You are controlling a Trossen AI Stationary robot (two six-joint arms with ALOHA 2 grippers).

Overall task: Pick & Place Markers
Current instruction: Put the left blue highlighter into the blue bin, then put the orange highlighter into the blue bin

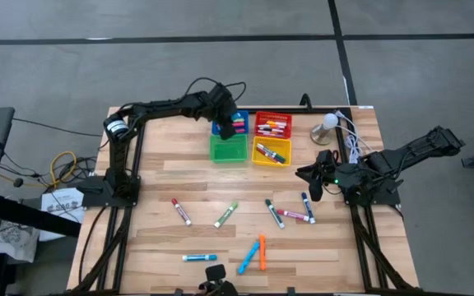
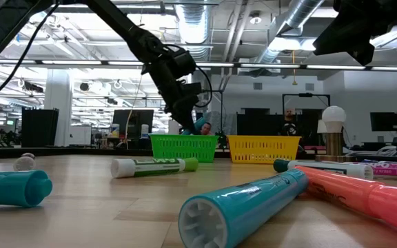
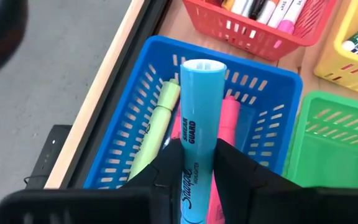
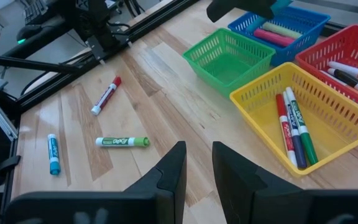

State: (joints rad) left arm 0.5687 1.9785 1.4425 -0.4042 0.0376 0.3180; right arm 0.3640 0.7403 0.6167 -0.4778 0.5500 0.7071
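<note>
Your left gripper (image 3: pixel 194 180) holds a blue marker (image 3: pixel 197 124) over the blue bin (image 3: pixel 129 124). Right gripper (image 4: pixel 197 165) waits, fingers narrowly apart, empty. Bins partly filled; some nine markers (image 1: pixel 225 214) left on the desk (image 1: pixel 163 173).

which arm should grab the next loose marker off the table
Right. The right gripper is nearly closed, empty and hovers close to the loose markers, such as the blue-capped one. The left gripper is busy: it holds a light blue highlighter over the blue bin at the far edge.
</note>
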